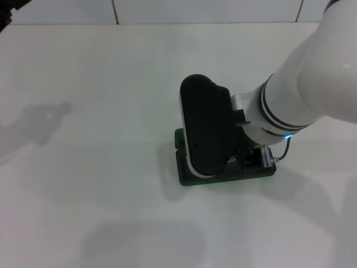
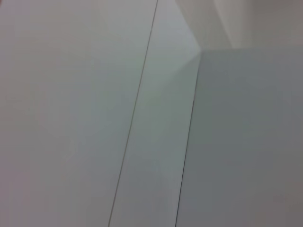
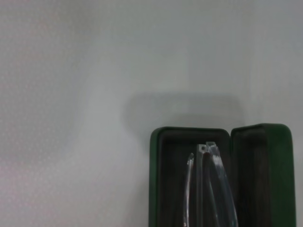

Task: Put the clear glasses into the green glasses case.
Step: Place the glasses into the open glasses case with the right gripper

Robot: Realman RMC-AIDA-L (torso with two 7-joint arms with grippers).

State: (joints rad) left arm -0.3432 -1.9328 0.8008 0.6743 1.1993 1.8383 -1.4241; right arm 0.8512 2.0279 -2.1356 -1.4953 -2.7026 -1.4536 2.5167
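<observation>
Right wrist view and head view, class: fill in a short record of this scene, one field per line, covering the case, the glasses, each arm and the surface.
case: green glasses case, lid open, dark lining showing
glasses: clear glasses over the open case's interior; whether they rest in it cannot be told
right arm: directly above the case, hiding most of it in the head view; pincer not visible
left arm: just a dark part of it at the head view's top left corner; its wrist camera shows only pale flat surfaces
surface: white table
</observation>
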